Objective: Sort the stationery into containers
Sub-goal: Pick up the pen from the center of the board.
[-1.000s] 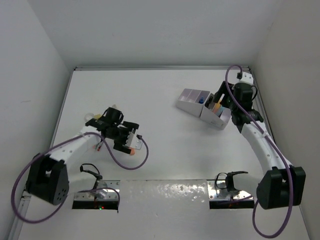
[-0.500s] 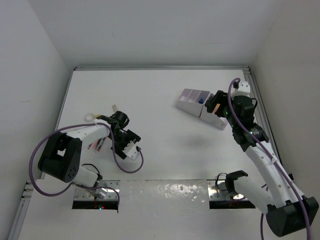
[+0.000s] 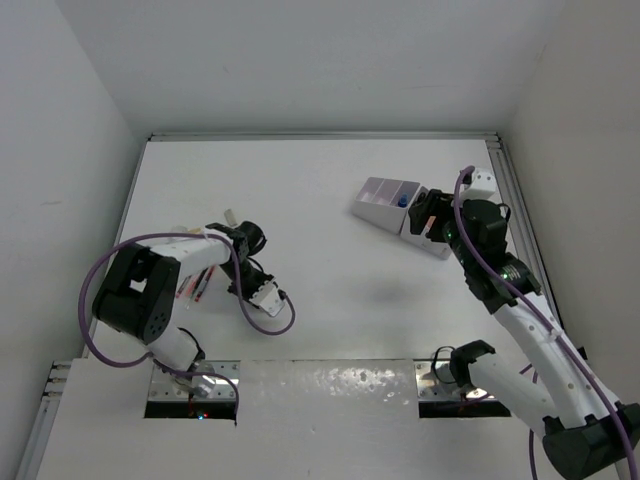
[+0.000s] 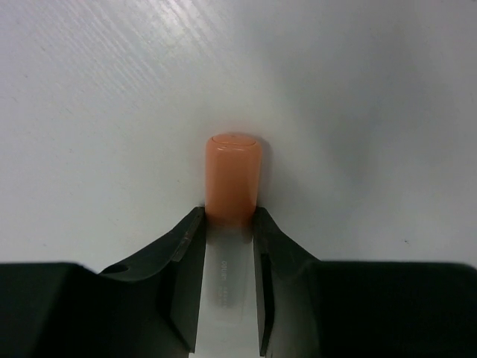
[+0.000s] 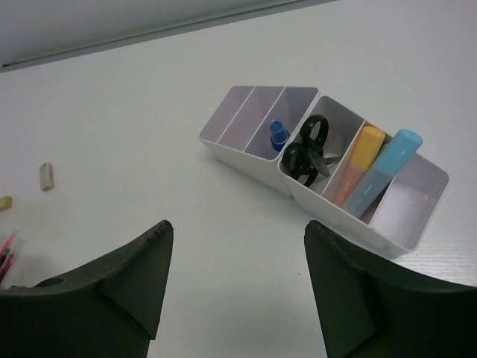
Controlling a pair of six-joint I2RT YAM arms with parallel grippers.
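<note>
In the left wrist view my left gripper (image 4: 229, 216) is down at the table, its two black fingers pressed against either side of a marker with an orange cap (image 4: 233, 175). The marker's pale barrel runs back between the jaws. The white organizer (image 5: 328, 210) with lilac insides holds a blue-capped bottle (image 5: 278, 136), black scissors (image 5: 307, 153), an orange marker (image 5: 359, 158) and a blue marker (image 5: 386, 165). My right gripper (image 5: 237, 224) hangs open above the table, just short of the organizer (image 3: 385, 212), with nothing between its fingers.
A grey eraser (image 5: 47, 176) and a yellowish one (image 5: 5, 202) lie on the table at the far left. Thin pink and red pens (image 3: 190, 288) lie beside the left arm. White walls close in the table on three sides.
My left gripper has moved down to the table and shut on the orange-capped marker. The right arm has pulled up and back from the organizer, its gripper staying open.
</note>
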